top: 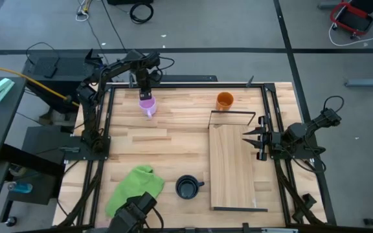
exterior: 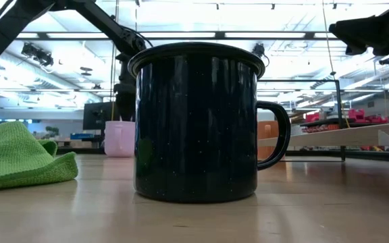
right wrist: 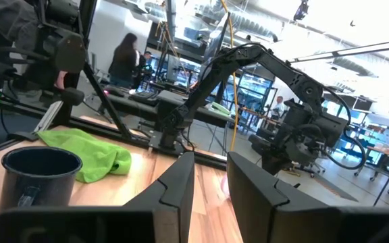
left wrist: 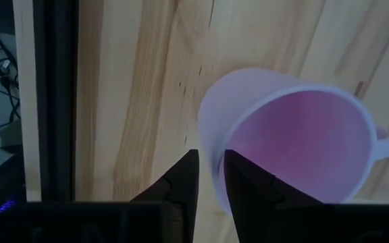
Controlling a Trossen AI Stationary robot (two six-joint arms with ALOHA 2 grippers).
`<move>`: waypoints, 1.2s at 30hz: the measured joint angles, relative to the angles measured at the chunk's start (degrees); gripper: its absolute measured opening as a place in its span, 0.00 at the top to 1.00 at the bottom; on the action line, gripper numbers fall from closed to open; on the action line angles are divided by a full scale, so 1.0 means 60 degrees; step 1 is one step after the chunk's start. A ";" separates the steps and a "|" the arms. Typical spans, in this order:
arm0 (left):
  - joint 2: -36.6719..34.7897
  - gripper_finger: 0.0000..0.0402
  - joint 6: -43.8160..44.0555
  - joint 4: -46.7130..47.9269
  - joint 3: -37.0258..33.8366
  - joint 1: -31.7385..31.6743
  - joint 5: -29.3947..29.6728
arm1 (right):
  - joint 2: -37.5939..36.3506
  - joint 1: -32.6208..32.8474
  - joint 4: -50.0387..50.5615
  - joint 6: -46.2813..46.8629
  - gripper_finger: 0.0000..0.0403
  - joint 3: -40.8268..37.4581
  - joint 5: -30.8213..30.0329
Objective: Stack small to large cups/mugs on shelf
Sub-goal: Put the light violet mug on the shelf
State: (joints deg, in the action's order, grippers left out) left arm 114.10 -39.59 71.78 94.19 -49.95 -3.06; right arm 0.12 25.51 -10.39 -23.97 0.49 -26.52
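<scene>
Showing two dark, jointed arms trailing black cables; left tool (left wrist: 209,181) and right tool (right wrist: 209,181) each carrying two tapered, wedge-shaped black fingers.

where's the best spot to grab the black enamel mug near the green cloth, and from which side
Probably the rim wall, from straight above. The black enamel mug stands upright and open-mouthed on the plank table, so one finger could go inside and one outside. Its handle points towards the light-wood shelf board; take the rim opposite or beside it, clear of the crumpled green cloth.
</scene>
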 joint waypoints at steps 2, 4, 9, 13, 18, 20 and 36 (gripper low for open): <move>0.0000 0.79 0.0000 -0.0002 0.0000 0.0008 -0.0023 | -0.0002 0.0000 0.0000 0.0000 0.76 0.0000 0.0000; 0.0000 0.78 0.0000 0.0001 0.0000 0.0011 -0.0027 | -0.0002 -0.0002 0.0000 0.0000 0.76 0.0000 0.0000; 0.0017 0.77 0.0064 -0.0003 0.0000 0.0022 -0.0029 | -0.0003 0.0000 0.0000 0.0000 0.76 0.0000 0.0000; 0.0197 0.78 0.0207 -0.0006 0.0000 0.0050 -0.0030 | -0.0004 -0.0003 0.0000 0.0000 0.76 0.0000 0.0000; 0.0233 0.78 0.0313 -0.0003 0.0000 0.0044 -0.0020 | -0.0002 0.0001 0.0000 0.0000 0.76 0.0000 0.0000; 0.0233 0.77 0.0313 -0.0007 0.0000 0.0040 -0.0018 | -0.0002 -0.0001 0.0004 0.0000 0.76 0.0000 0.0000; 0.0233 0.87 0.0302 -0.0007 0.0000 0.0044 0.0006 | -0.0001 -0.0001 0.0001 0.0000 0.76 0.0000 0.0000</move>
State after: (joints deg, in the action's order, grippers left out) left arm 115.50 -37.78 71.75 94.19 -49.69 -3.03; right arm 0.11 25.51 -10.38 -23.97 0.49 -26.52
